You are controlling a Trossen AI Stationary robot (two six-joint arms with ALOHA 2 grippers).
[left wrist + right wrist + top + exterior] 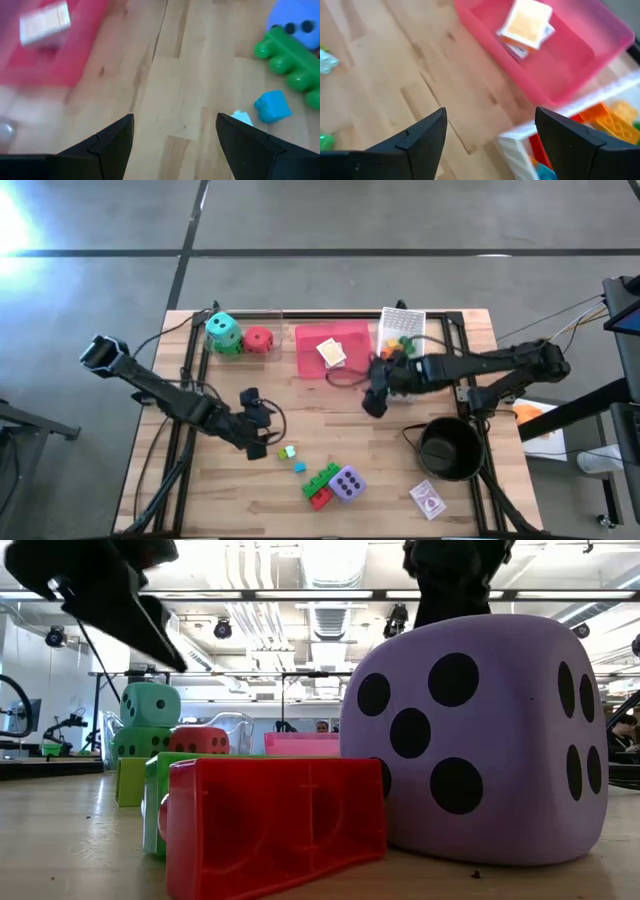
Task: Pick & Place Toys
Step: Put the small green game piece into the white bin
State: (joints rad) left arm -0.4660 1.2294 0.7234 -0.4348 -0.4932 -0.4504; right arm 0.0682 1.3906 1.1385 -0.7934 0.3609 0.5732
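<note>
Left gripper [258, 448] hung open, empty, above the table near the small bricks; purple die [347, 483] looked soft, light — best pinched across flat faces.

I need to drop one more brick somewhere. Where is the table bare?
Bare wood lies along the near-left edge, left of the green brick, and between the pink tray and purple die. It is crowded at the far edge around the dice, tray and white basket.
</note>
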